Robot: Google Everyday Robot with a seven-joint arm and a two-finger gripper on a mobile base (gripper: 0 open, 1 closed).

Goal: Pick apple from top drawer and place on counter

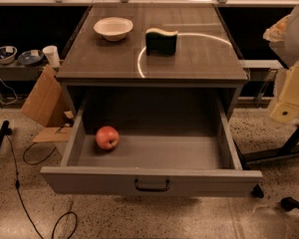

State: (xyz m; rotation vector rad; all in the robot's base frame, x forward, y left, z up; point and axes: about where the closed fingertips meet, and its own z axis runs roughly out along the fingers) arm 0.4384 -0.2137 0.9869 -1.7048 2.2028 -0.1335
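Observation:
The apple (107, 137) is small, round and red. It lies on the floor of the open top drawer (152, 180), near its left wall. The drawer is pulled far out, with a dark bail handle at the centre of its front panel. The counter (199, 59) is the dark wood-grain top of the grey cabinet, crossed by a bright curved light streak. My arm's pale parts come in at the right edge. The gripper (287, 111) hangs there, to the right of the cabinet, above floor level and well away from the apple.
A white bowl (113, 28) and a dark sponge with a yellow top (161, 41) stand on the counter. Cardboard (42, 101), bowls and a cup (52, 55) are at the left. Cables run over the floor at the left. A black stand's legs (289, 151) are at the right.

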